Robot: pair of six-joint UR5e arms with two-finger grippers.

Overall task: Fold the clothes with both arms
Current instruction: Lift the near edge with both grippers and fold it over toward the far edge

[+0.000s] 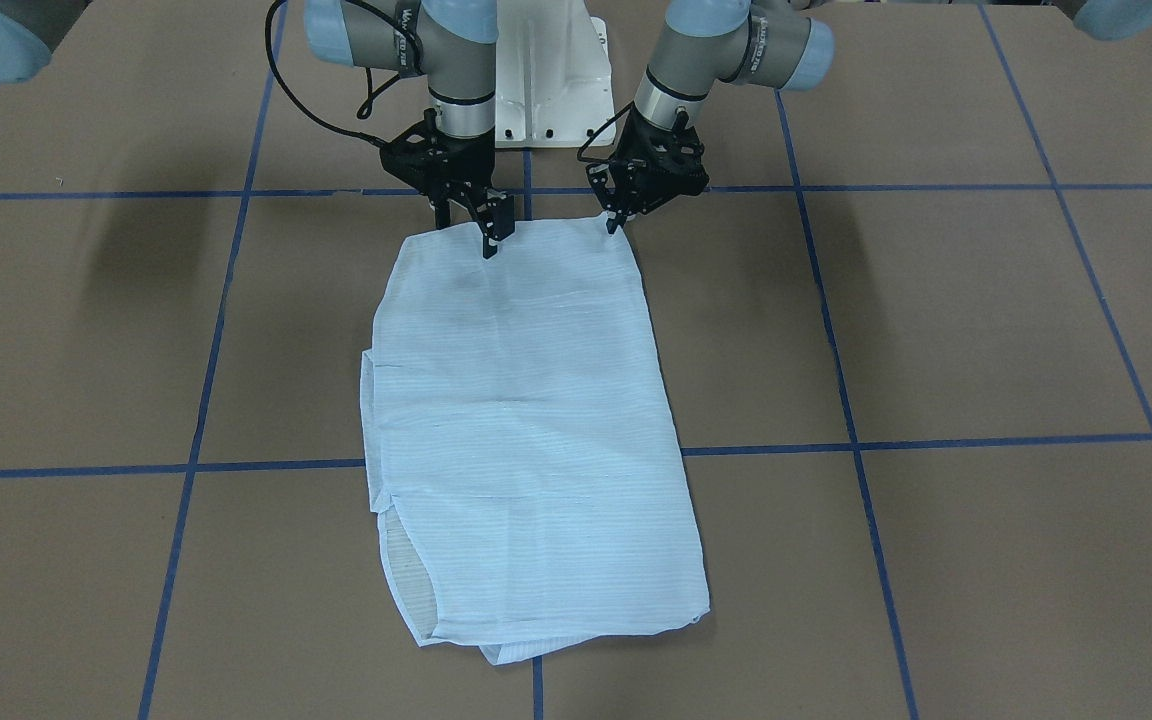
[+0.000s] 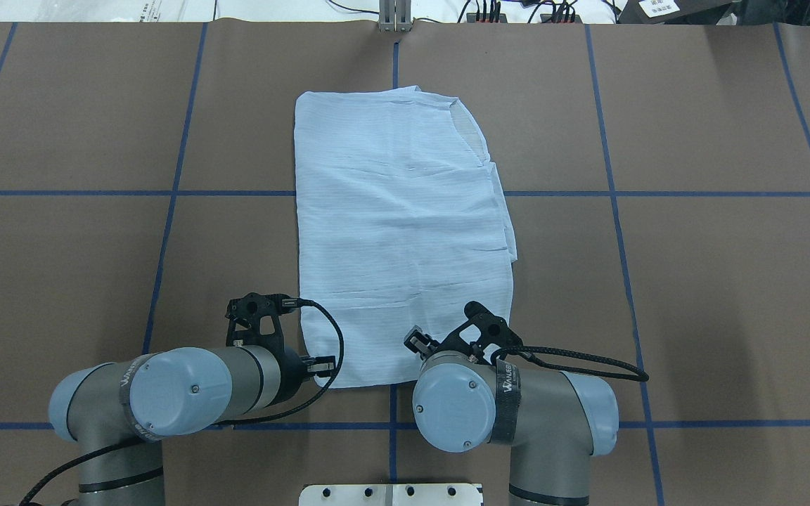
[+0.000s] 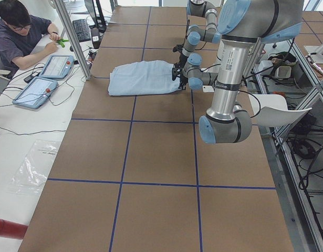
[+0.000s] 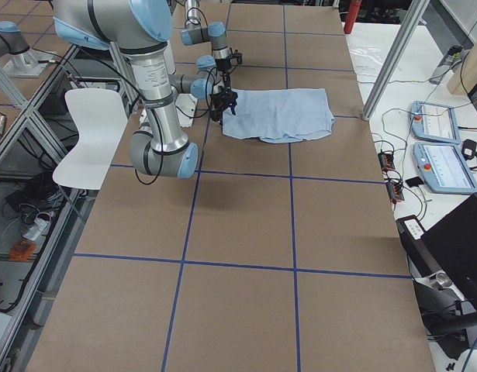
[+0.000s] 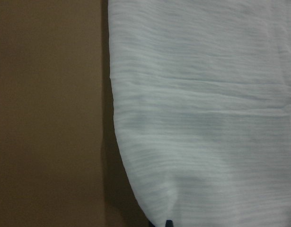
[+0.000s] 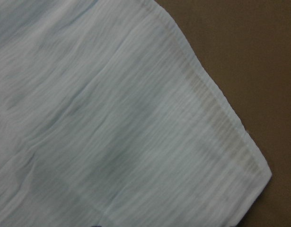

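Roughly halfway, I judge: the striped shirt [image 1: 526,400] lies flat at the middle of the tabletop [image 1: 936,320] as a long panel, sleeves tucked in, crosswise folds left to do. The left pincer [image 1: 618,222] pinches its robot-side corner, the right pincer [image 1: 466,228] is spread over the other.

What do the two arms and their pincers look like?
Both the left arm and right arm are silver-grey tubes with pale blue joint caps and black lettered bands. The left pincer and right pincer are black, two-fingered, fed by black cables.
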